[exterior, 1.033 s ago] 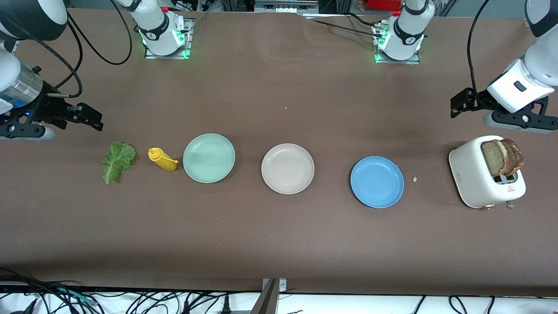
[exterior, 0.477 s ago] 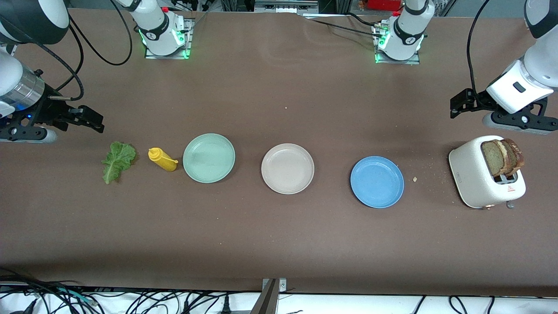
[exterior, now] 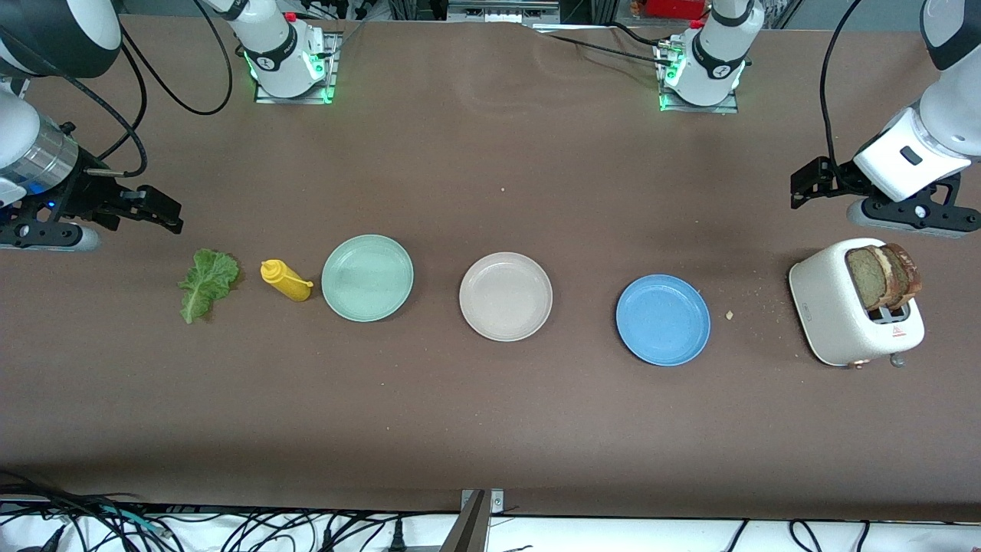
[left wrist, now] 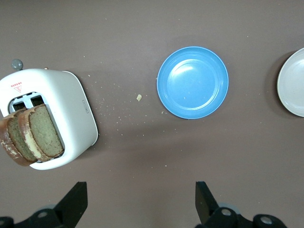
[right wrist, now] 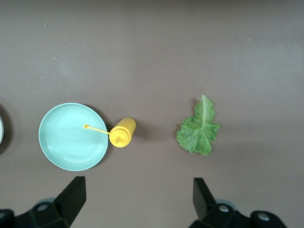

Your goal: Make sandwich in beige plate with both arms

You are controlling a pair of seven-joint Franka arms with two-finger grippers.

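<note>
The beige plate (exterior: 506,296) sits bare mid-table, and its edge shows in the left wrist view (left wrist: 294,83). The sandwich's parts lie apart. Two brown bread slices (exterior: 881,276) (left wrist: 33,135) stand in a white toaster (exterior: 835,322) at the left arm's end. A green lettuce leaf (exterior: 207,284) (right wrist: 199,130) lies flat at the right arm's end. My left gripper (exterior: 805,188) (left wrist: 141,199) hangs open and empty over bare table beside the toaster. Over bare table close to the lettuce, my right gripper (exterior: 165,215) (right wrist: 139,197) is also open and empty.
A pale green plate (exterior: 367,277) (right wrist: 71,137) and a blue plate (exterior: 663,320) (left wrist: 192,81) flank the beige one. A yellow mustard bottle (exterior: 285,280) (right wrist: 122,132) lies between lettuce and green plate. Crumbs dot the table near the toaster.
Both arms have drifted only slightly. Both grippers stay open, and nothing on the table has moved.
</note>
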